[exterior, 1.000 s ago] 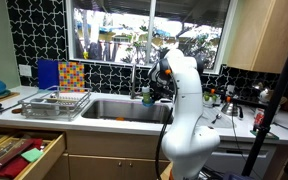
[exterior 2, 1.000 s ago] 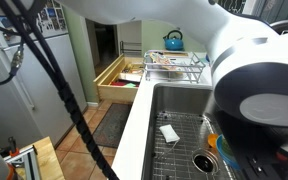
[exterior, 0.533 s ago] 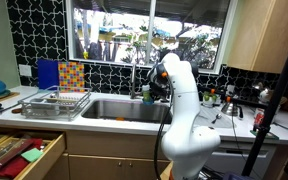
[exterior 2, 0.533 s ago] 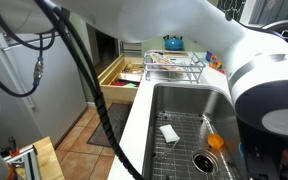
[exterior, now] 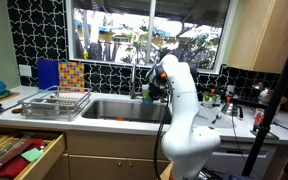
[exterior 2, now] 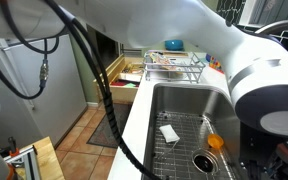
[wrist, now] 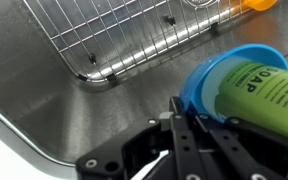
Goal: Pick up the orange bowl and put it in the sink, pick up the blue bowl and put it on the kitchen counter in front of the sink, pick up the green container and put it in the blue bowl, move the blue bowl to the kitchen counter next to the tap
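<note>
Jaws: the gripper (wrist: pixel 182 112) is closed, its two fingers pinching the near rim of the blue bowl (wrist: pixel 200 84).
Bowl's place: held tilted over the sink (wrist: pixel 74 110), clear of the wire grid (wrist: pixel 104 40) on its floor. In an exterior view the wrist hangs at the back of the sink close to the tap (exterior: pixel 134 78); the bowl itself can be made out there.
Load: the green container (wrist: pixel 266 95) stands upright inside the bowl, label in view.
Orange bowl: already in the sink, on the grid (exterior 2: pixel 216 142).
Handling: the bowl looks like light, stiff, smooth plastic. A rim pinch is the only practical hold, and a thin one. The loose container will probably tip and shift the weight, so the bowl is best kept level and moved slowly.
Set-down: the counter (exterior 2: pixel 136 120) by the tap looks narrow, so I would lower the bowl flat before letting go.
Change from a second ago: the arm (exterior 2: pixel 184 30) has moved a little; the orange bowl, then half hidden, shows fully and has not moved.
</note>
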Robot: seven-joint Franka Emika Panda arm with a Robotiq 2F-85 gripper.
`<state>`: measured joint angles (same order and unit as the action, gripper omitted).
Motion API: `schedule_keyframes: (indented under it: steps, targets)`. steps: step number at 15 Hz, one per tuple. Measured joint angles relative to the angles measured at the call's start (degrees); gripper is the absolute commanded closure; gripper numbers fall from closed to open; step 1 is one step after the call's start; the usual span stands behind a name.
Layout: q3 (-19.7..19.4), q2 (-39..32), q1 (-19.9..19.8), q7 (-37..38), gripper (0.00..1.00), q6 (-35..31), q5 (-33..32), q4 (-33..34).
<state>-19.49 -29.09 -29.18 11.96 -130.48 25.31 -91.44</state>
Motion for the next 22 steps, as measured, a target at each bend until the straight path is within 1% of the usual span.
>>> schedule_keyframes:
  steps: [9,13,17,22]
  targets:
    - [-0.13,-3.49,0.27,20.99,0.99,-4.45,0.00,3.17]
    - [-0.24,-5.79,0.27,28.53,0.99,-4.87,0.00,5.49]
    - [-0.21,-7.68,0.24,33.89,0.99,-2.05,0.00,8.15]
    - [-0.06,-8.82,-0.19,38.67,0.99,4.35,0.00,11.97]
